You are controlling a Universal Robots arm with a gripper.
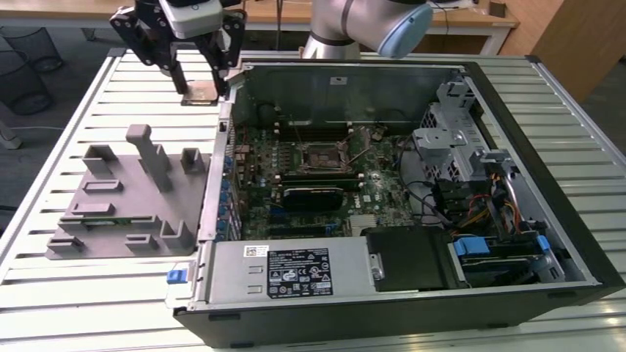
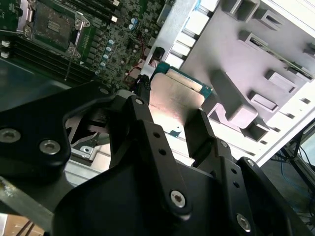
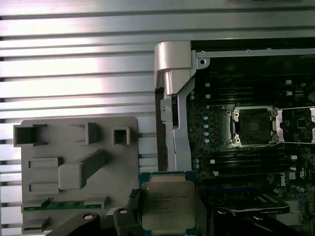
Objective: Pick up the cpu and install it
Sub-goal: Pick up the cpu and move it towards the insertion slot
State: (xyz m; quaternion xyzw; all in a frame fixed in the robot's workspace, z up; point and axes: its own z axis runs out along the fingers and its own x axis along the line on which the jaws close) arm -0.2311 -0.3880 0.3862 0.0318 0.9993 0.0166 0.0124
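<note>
CPU (image 1: 201, 94) sits pinched between the two black fingers (image 1: 181, 79) of the gripper (image 1: 201, 89), one finger closed against each opposite edge, its silvery top facing up and lying roughly level. In the exterior view it hangs at the far side of the scene, over the slatted metal table (image 1: 98, 293), just outside the far corner of the open computer case (image 1: 231, 117) on the exterior view's left. Both wrist views show the same grasp: the CPU (image 2: 172, 93) (image 3: 167, 201) held in the gripper (image 2: 172, 105) (image 3: 167, 212) (a thin green rim shows round the metal lid).

The motherboard socket (image 1: 323, 158) (image 3: 253, 126) (image 2: 51, 24) lies inside the case, well apart from the chip and to the exterior view's right of it. The grey fixture block (image 1: 127, 191) (image 3: 78, 167) (image 2: 246, 64) rests on the table beside the case, nearer than the gripper.
</note>
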